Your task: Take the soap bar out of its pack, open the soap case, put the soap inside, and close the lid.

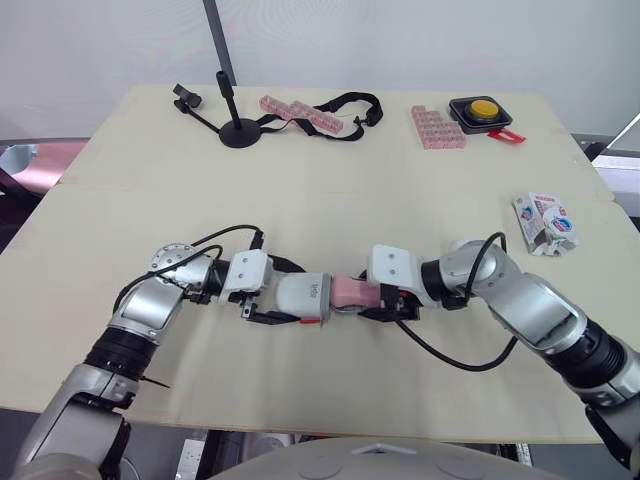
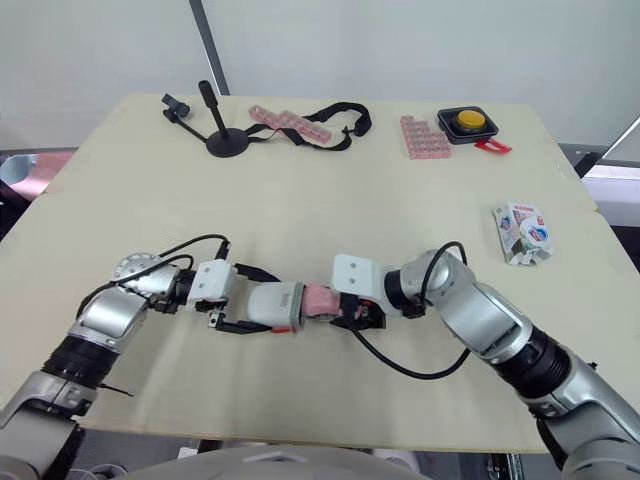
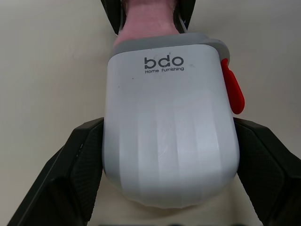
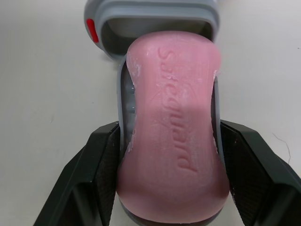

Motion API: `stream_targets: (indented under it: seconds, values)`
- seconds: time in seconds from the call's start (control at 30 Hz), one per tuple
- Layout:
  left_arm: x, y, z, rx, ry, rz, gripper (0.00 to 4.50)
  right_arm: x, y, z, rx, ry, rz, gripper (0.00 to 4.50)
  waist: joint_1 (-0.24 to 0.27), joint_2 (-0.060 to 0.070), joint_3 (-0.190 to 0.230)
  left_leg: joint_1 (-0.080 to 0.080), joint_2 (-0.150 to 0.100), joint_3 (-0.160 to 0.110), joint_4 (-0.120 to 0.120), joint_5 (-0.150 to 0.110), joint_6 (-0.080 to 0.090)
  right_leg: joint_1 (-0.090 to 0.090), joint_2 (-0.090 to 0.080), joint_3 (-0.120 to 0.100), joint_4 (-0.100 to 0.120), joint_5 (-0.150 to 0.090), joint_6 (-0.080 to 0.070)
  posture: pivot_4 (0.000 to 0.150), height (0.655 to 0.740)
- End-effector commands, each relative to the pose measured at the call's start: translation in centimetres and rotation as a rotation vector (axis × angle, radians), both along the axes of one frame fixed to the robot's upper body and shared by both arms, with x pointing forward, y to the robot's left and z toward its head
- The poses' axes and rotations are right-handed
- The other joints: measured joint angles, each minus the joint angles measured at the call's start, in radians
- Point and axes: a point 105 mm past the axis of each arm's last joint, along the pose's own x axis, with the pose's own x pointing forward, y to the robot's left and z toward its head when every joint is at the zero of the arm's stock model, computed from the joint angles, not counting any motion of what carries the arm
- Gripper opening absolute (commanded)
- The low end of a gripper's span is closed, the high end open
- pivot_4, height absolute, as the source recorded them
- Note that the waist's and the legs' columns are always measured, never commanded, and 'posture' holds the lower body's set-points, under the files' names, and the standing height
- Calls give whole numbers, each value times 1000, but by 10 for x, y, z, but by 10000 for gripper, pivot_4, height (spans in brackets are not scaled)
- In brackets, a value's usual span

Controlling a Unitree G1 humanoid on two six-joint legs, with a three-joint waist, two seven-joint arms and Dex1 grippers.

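Right gripper [image 4: 171, 157] snug around pink soap [image 4: 174, 94]

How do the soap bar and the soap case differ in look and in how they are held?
Colour: the soap bar is pink; the soap case is white with a grey rim and a red tab.
Marking: the soap bar bears moulded lettering, the soap case a printed bdo logo.
Hold: the soap bar lies on a grey tray clamped by the right gripper; the left gripper clamps the soap case.
Both are rounded.
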Motion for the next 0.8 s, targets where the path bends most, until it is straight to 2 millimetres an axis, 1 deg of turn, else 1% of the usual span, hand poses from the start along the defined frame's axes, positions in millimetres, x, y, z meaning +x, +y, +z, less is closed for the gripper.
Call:
stream_targets:
  seconds: [0.03,0.37,0.73,0.8]
  values:
    - [4,-5,4,-5,-29,-7,34753,-1,6,14,9,-53,35,29025,-1,0,0,0,0,0,0,0,0,0,0,0,0,0,0,1500,7395]
    - [4,-27,7,-50,-36,-17,34753,4,13,18,-15,-63,30,29025,0,0,0,0,0,0,1,0,0,0,0,1,1,0,0,1500,7395]
    - [1,-39,7,-71,-34,-17,34753,4,18,24,-9,-61,22,29025,0,0,0,0,0,0,1,0,0,0,0,1,2,0,0,1500,7395]
    - [2,-39,7,-72,-33,-13,34753,5,17,25,-10,-62,18,36188,0,0,0,0,0,0,1,0,0,0,0,1,2,0,0,1500,7395]
